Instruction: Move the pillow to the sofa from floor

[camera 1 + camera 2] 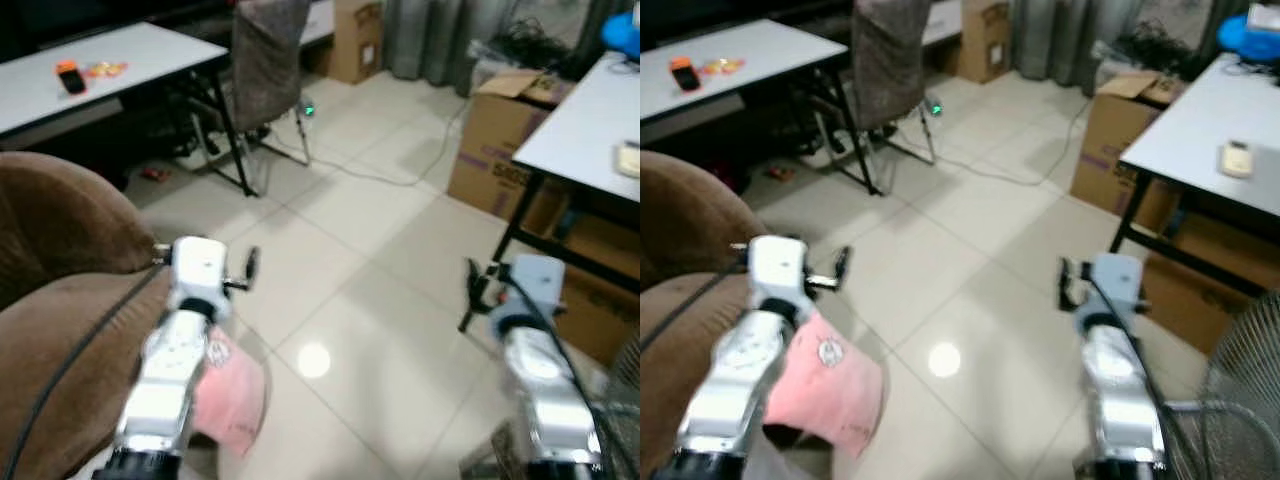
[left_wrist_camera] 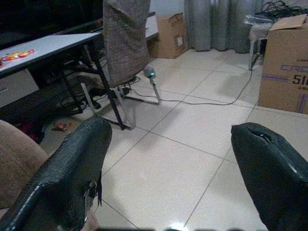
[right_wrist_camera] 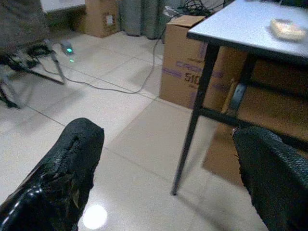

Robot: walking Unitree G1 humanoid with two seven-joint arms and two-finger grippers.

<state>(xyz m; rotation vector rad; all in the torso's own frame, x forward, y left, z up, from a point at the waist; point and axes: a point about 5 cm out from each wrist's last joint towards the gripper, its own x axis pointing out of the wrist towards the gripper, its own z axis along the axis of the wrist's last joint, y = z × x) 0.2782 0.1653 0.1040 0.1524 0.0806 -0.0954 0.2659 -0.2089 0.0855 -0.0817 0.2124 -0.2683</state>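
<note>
Your left end effector (image 2: 168, 168) is raised over the tiled floor (image 1: 380, 260), its two black fingers (image 2: 72, 173) spread wide with nothing between them. Your right end effector (image 3: 168, 178) is held out the same way, fingers (image 3: 62, 168) spread and empty.

The pink pillow (image 1: 825, 390) is at about 8 o'clock in your head view, low and close, partly hidden under your left arm. It lies just beside the brown sofa (image 1: 60, 300), and you cannot tell from here whether it rests on the floor or against the sofa's edge. A small round emblem shows on its upper face.

The sofa sits at 9 o'clock. At 11 o'clock a white worktop (image 1: 100, 70) carries an orange-and-black object (image 1: 68, 76) and some orange wrappers (image 1: 103, 69). At 12 o'clock a grey fabric chair (image 1: 265, 60) stands on a metal frame, with a cardboard box (image 1: 355, 40) behind it near grey curtains (image 2: 216, 24). A cable (image 1: 400, 170) runs across the tiles toward a device with a green light (image 1: 309, 109).

At 2 o'clock a second white worktop (image 1: 580, 120) on black legs holds a pale remote-like item (image 1: 628, 158), with cardboard boxes (image 1: 500, 140) beside and beneath it. A wire fan guard (image 1: 1240, 380) shows at 4 o'clock.
</note>
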